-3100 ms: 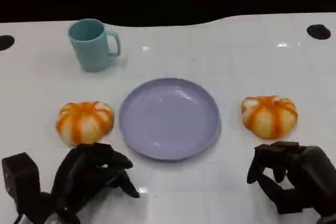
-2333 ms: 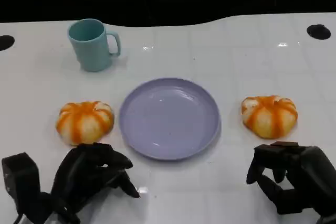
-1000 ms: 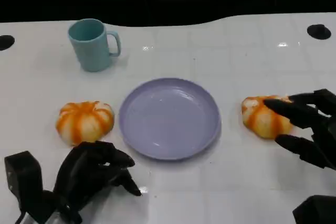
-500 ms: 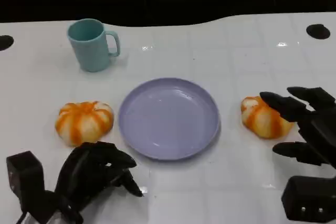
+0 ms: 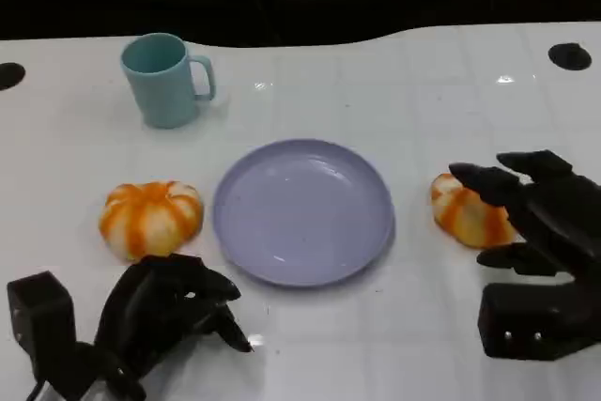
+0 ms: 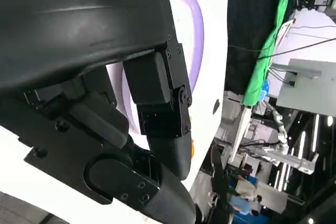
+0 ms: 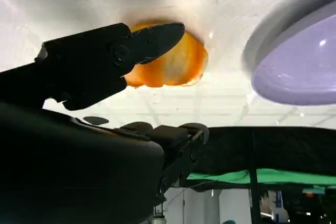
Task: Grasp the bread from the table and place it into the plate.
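A purple plate (image 5: 302, 209) sits mid-bench (image 5: 394, 91), with a teal mug (image 5: 164, 79) toward the far left corner. One orange-striped bread roll (image 5: 150, 218) lies just left of the plate. The right robot hand (image 5: 526, 218) spreads its fingers (image 5: 484, 182) over another roll (image 5: 467, 215) near the right edge. The left robot hand (image 5: 164, 312) rests curled at the near edge.
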Robot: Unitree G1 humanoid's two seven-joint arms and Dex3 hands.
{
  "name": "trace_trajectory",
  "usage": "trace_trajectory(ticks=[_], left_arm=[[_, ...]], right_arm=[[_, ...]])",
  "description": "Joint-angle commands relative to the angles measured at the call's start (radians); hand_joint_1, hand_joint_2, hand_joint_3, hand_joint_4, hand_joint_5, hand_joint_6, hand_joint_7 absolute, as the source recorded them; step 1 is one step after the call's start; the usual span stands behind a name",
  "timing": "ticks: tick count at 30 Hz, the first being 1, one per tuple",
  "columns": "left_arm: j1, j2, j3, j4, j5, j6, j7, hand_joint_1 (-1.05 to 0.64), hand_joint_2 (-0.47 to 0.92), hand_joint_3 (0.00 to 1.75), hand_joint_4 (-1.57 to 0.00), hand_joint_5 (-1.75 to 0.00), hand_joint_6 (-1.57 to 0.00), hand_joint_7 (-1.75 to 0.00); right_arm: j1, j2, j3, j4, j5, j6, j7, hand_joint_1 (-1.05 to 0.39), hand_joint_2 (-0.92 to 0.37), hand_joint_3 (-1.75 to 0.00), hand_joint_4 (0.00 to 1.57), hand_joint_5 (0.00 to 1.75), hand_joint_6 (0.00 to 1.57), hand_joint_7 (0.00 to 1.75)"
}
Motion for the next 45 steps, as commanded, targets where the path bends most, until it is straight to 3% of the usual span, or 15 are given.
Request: trace_trajectory(ticks=[1, 13, 17, 19, 20, 22, 23, 25, 27, 29, 30, 37, 45], left_arm=[[0.018, 0.019, 0.003, -0.014, 0.002, -0.007, -0.007, -1.05, 0.74, 0.00, -1.57, -0.57, -1.57, -0.19], [0.026, 0.016, 0.004, -0.027, -0.005, -0.004, -0.009, -1.05, 0.74, 0.00, -1.57, -0.58, -1.57, -0.19], [0.033, 0.015, 0.003, -0.039, -0.009, 0.006, -0.010, -1.05, 0.74, 0.00, -1.57, -0.57, -1.57, -0.18], [0.037, 0.013, 0.001, -0.043, -0.009, 0.008, -0.008, -1.05, 0.73, 0.00, -1.57, -0.58, -1.57, -0.19], [0.039, 0.013, -0.001, -0.046, -0.007, 0.006, -0.006, -1.05, 0.73, 0.00, -1.57, -0.58, -1.57, -0.19], [0.043, 0.011, -0.003, -0.051, -0.005, 0.003, -0.003, -1.05, 0.73, 0.00, -1.57, -0.58, -1.57, -0.19], [0.045, 0.010, -0.005, -0.055, -0.004, 0.003, -0.001, -1.05, 0.73, 0.00, -1.57, -0.58, -1.57, -0.19], [0.048, 0.007, -0.006, -0.061, -0.005, 0.008, 0.005, -1.05, 0.73, 0.00, -1.57, -0.58, -1.57, -0.19], [0.049, 0.006, -0.007, -0.064, -0.005, 0.008, 0.007, -1.05, 0.73, 0.00, -1.57, -0.59, -1.57, -0.20], [0.048, 0.005, -0.009, -0.063, -0.005, 0.005, 0.008, -1.05, 0.73, 0.00, -1.57, -0.59, -1.57, -0.20], [0.048, 0.005, -0.009, -0.064, -0.004, 0.007, 0.009, -1.05, 0.73, 0.00, -1.57, -0.59, -1.57, -0.20], [0.047, 0.004, -0.004, -0.064, -0.014, 0.017, 0.005, -1.05, 0.73, 0.00, -1.57, -0.58, -1.57, -0.20], [0.042, 0.009, -0.004, -0.052, -0.001, 0.001, 0.012, -1.05, 0.74, 0.00, -1.57, -0.58, -1.57, -0.19]], right_arm=[[-0.074, 0.018, 0.042, 0.115, -0.014, 0.017, -0.014, -0.52, -0.84, 0.00, 0.06, 0.33, 0.26, 0.00], [-0.246, 0.117, 0.126, 0.456, -0.005, 0.049, -0.065, -0.44, -0.83, 0.00, 0.15, 0.26, 0.28, 0.01], [-0.284, 0.141, 0.146, 0.550, -0.007, 0.052, -0.111, -0.39, -0.85, 0.00, 0.27, 0.18, 0.34, 0.02], [-0.294, 0.147, 0.139, 0.582, 0.009, 0.025, -0.147, -0.31, -0.88, -0.01, 0.47, 0.16, 0.47, 0.04], [-0.296, 0.149, 0.129, 0.595, 0.026, 0.003, -0.165, -0.24, -0.90, -0.01, 0.72, 0.21, 0.66, 0.08], [-0.298, 0.150, 0.118, 0.614, 0.052, -0.035, -0.194, -0.19, -0.91, -0.04, 0.94, 0.32, 0.88, 0.12], [-0.299, 0.149, 0.114, 0.622, 0.061, -0.058, -0.214, -0.15, -0.92, -0.05, 1.01, 0.55, 1.03, 0.12], [-0.301, 0.139, 0.124, 0.636, 0.060, -0.114, -0.276, -0.09, -0.90, -0.17, 0.96, 1.22, 1.22, 0.24], [-0.303, 0.131, 0.133, 0.647, 0.053, -0.156, -0.333, -0.06, -0.69, -0.62, 0.94, 1.64, 1.04, 0.97], [-0.308, 0.129, 0.135, 0.650, 0.053, -0.179, -0.363, -0.10, -0.57, -0.91, 0.93, 1.72, 0.85, 1.44], [-0.310, 0.129, 0.136, 0.649, 0.053, -0.187, -0.374, -0.11, -0.55, -0.96, 0.92, 1.73, 0.81, 1.51], [-0.316, 0.148, 0.139, 0.637, 0.050, -0.221, -0.464, -0.10, -0.40, -1.13, 0.93, 1.75, 0.73, 1.68], [-0.331, 0.165, 0.143, 0.626, 0.050, -0.240, -0.520, -0.05, -0.36, -1.20, 0.99, 1.75, 0.79, 1.65]])
